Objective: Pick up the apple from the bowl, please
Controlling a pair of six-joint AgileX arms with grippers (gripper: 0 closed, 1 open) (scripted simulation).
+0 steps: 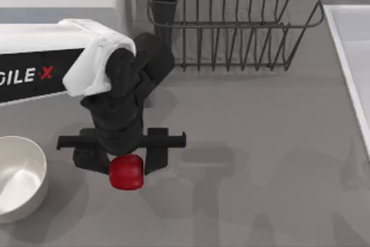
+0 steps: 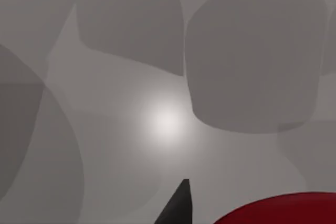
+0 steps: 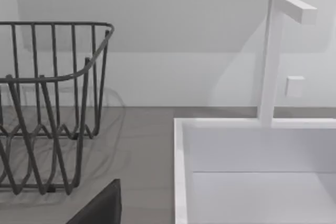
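Black fingers of the left gripper (image 1: 126, 155) squeeze the apple (image 1: 126, 172) on both sides, up over the table (image 1: 260, 160), right of the bowl (image 1: 20, 177). Shiny and round, it looks hard but slippery, so holding its wide middle seems best.

Red apple (image 1: 126, 173), off-white bowl (image 1: 17, 177)

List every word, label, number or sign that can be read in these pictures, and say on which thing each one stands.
"ILE X": white letters with a red X, cut off by the picture's left edge, on the black panel of the white left arm in the top view.
The glossy red apple, the round off-white bowl and the dark wire basket bear no text.
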